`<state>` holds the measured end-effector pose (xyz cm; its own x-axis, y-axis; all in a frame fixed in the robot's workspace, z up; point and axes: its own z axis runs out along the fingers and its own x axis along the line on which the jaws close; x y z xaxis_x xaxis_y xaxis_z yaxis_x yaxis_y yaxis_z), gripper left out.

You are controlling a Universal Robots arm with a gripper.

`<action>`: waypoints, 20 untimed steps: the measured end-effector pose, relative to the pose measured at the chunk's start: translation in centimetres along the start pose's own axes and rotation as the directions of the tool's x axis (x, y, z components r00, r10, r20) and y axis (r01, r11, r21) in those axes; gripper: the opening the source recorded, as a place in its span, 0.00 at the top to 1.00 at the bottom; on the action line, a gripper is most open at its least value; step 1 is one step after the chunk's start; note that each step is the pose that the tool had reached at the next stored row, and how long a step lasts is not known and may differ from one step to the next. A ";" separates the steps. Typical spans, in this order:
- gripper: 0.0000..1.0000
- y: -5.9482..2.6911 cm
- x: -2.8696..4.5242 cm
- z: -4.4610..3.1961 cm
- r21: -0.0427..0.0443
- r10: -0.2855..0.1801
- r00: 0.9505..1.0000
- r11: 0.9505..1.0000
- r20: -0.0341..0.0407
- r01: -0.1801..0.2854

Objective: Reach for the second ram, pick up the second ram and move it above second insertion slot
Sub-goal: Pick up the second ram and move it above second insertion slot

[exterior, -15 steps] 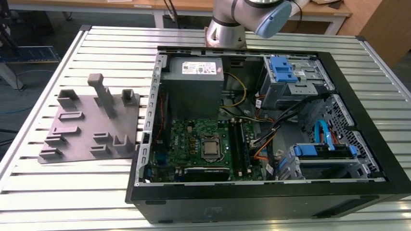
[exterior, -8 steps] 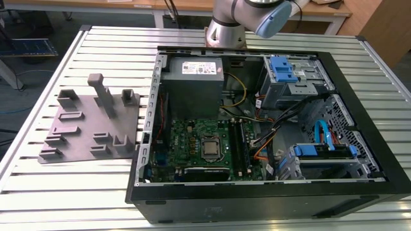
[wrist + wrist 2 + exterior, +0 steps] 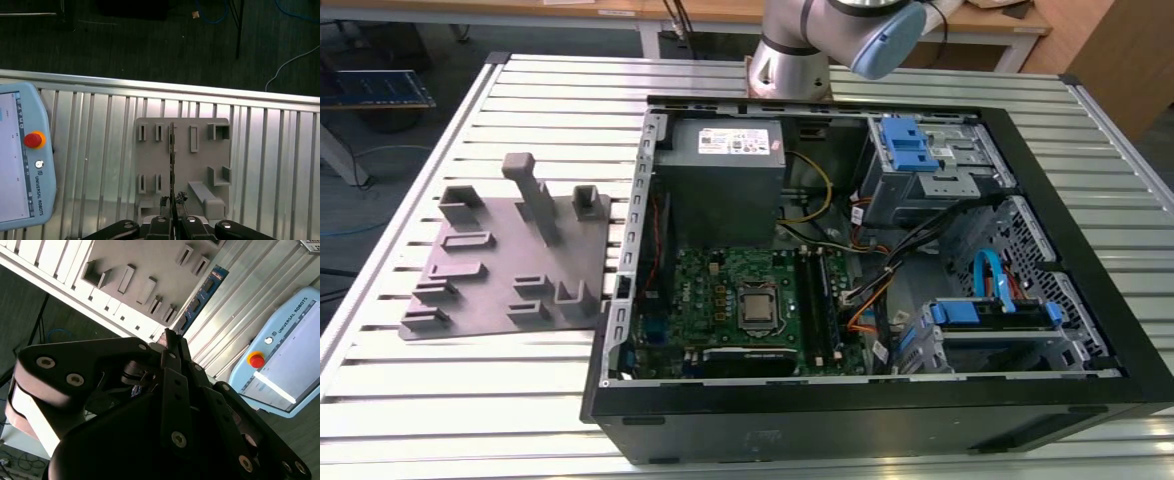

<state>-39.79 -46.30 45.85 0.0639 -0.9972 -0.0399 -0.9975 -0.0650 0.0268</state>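
Observation:
The second ram [image 3: 172,160] shows edge-on in the first wrist view as a thin dark strip reaching out from my gripper [image 3: 172,200]. My gripper is shut on its middle. In the second wrist view the ram [image 3: 202,297] is a blue stick with dark chips, sticking out past the gripper [image 3: 169,337]. It hangs over the grey fixture [image 3: 200,165] on the slatted table. In the exterior view the long insertion slots [image 3: 817,300] run beside the processor inside the open computer case [image 3: 881,250]. I cannot tell which slot is the second.
A pale-blue teach pendant [image 3: 20,160] with a red stop button lies on the slats beside the fixture. The table's edge [image 3: 160,87] lies just beyond the fixture, with dark floor and cables past it. In the exterior view the arm [image 3: 814,40] rises behind the case.

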 end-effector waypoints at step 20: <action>0.86 -7.09 0.48 0.49 -0.006 0.000 1.000 1.000 0.000 0.000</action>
<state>-32.71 -46.30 45.15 0.0636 -0.9972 -0.0403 -0.9973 -0.0649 0.0328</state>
